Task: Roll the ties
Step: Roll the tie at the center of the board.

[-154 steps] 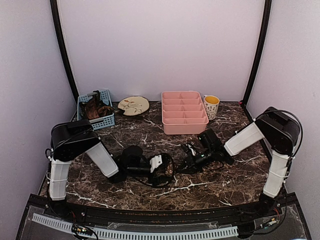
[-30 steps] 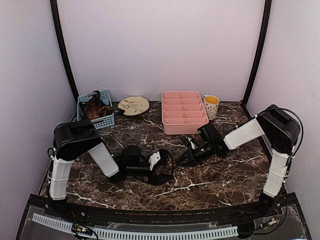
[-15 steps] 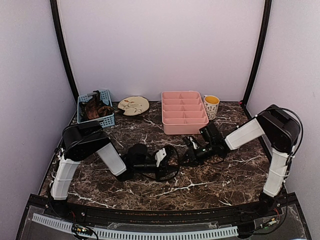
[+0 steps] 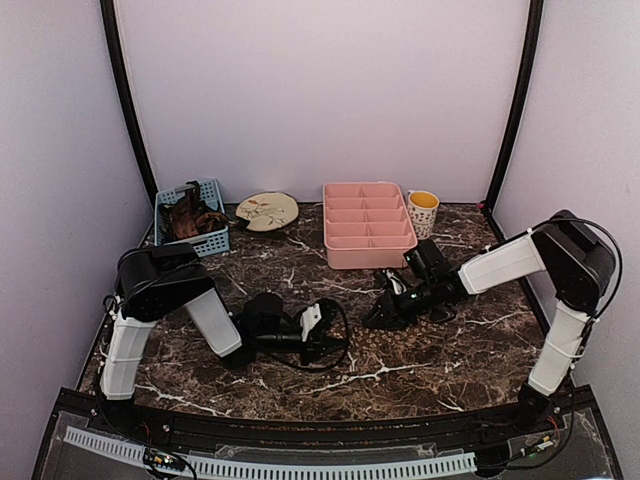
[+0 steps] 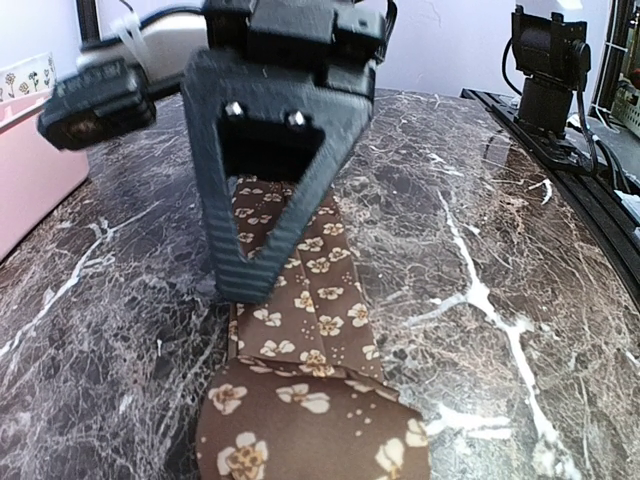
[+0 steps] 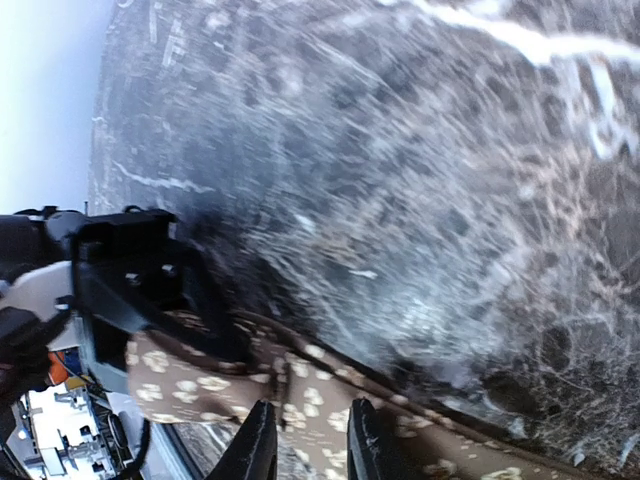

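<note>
One tie is lying flat on the marble table, stretching across the short gap between the two grippers near the middle. What is looking like more brown fabric is sitting in the blue basket at the back left, too small in the overhead view to count.

The right gripper is reaching down over the strip with its fingers a little apart, both tips over the patterned cloth. It is hovering just over the tie, not pinching it. The left gripper is lying low on the table, facing the right one. Its own fingers are not showing in its wrist view, where a wider, curled end of the tie is filling the bottom of the picture, so I cannot tell whether they are apart or together.

The cloth is looking thin, light and limp, and it is folding over itself along one edge. On polished stone it is probably going to slide, and a roll is likely to spring loose unless the strip is being held taut. The curled end, taken across its full width, seems the best place to grip for winding, with the other gripper holding the flat run down further along. Gripping only one edge is risking a skewed, cone-shaped roll
</note>
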